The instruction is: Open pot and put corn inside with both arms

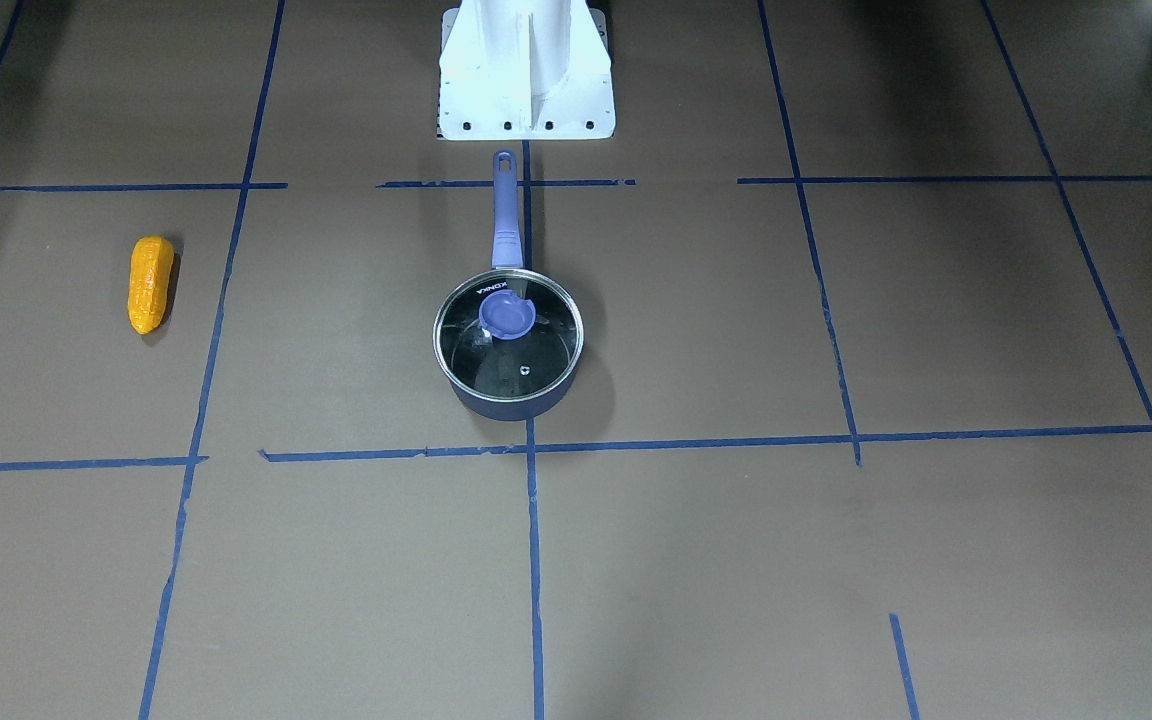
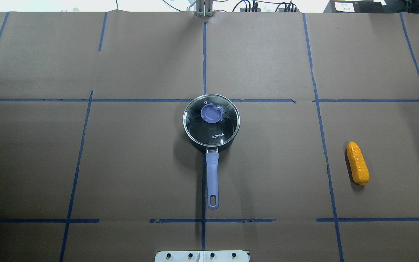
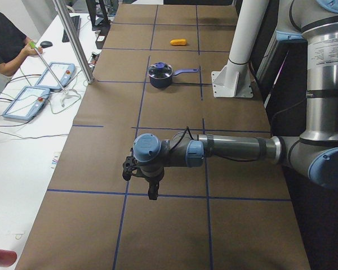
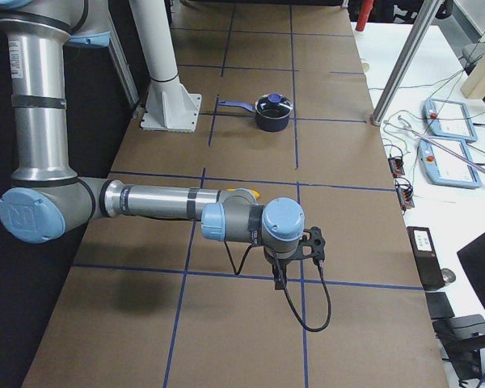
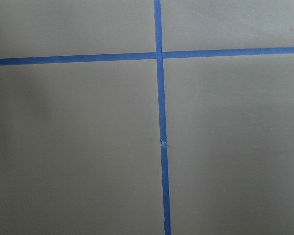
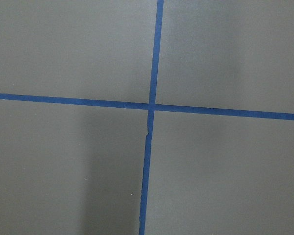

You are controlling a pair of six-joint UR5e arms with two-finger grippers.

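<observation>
My left arm (image 3: pixel 231 149) drops its upper link straight down to the elbow. The forearm then lies level and reaches toward 9 o'clock in the left side view. The left gripper (image 3: pixel 152 191) hangs at 6 o'clock under the wrist. My right arm (image 4: pixel 153 202) mirrors this toward 3 o'clock in the right side view, with the right gripper (image 4: pixel 277 277) pointing down. I cannot tell whether either gripper's jaws are parted.
</observation>
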